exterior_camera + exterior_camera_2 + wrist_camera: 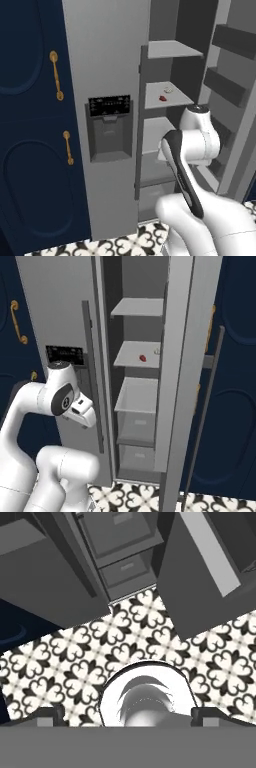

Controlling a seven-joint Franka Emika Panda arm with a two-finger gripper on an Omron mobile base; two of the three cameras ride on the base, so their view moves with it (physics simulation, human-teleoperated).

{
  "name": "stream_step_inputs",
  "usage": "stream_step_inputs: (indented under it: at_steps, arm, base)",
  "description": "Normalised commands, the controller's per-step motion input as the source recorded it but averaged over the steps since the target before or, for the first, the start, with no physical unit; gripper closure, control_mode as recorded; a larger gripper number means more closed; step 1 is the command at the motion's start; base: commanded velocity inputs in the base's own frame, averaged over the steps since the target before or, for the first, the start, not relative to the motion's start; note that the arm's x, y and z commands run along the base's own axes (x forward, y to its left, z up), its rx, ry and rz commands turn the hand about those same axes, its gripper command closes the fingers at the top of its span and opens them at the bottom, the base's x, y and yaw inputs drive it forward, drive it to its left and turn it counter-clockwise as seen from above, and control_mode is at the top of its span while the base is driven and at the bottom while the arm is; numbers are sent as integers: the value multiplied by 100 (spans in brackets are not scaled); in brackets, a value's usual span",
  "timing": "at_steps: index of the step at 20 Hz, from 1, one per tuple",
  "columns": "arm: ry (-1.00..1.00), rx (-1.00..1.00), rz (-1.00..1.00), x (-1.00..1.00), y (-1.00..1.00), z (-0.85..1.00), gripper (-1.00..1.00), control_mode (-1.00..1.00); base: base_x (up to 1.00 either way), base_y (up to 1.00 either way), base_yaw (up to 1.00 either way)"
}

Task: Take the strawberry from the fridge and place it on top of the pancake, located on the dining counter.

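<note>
Patterned black-and-white floor tiles [75, 657] lie under the claw [127, 714], which points down at them from in front of the open fridge [105, 60]. Its two dark fingertips [47, 714] stand at the far sides of the hand view, so the jaws are spread wide and nothing is between them. That suits a hand that has yet to reach for anything: it hangs at about mid-fridge height, just in front of the open compartment.

Outward from the claw, the white arm [30, 401] folds up with its elbow and wrist at about the height of the dispenser panel [110, 127] in the closed left door. Beyond it the right-hand compartment stands open, its door [180, 366] swung aside, showing grey shelves and drawers.

On the second shelf [160, 92] from the top rests the strawberry [162, 98], a tiny red spot toward the front half of the shelf. Just beside it, further back, sits a small pale item [168, 90]; the two look close but apart. The berry lies higher than the wrist, so my judgement is that the hand must lift and tip forward before it can approach, and should close on the red thing without nudging the pale one.

Navy cabinets with gold handles [56, 75] flank the fridge.
</note>
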Motion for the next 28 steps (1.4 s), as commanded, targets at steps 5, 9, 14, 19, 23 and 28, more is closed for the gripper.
stream_step_inputs:
  at_steps: [5, 9, 14, 19, 23, 28]
  arm:
    - [0, 0, 0, 0, 0, 0, -100, 100]
    - [0, 0, 0, 0, 0, 0, -100, 100]
    - [0, 0, 0, 0, 0, 0, -100, 100]
    - [0, 0, 0, 0, 0, 0, -100, 100]
    - [0, 0, 0, 0, 0, 0, -100, 100]
    - [0, 0, 0, 0, 0, 0, -100, 100]
  base:
    - [91, -3, -1]
    - [33, -44, -18]
    - [0, -20, -40]
    - [11, -4, -31]
    - [54, 0, -11]
    - [66, -2, -1]
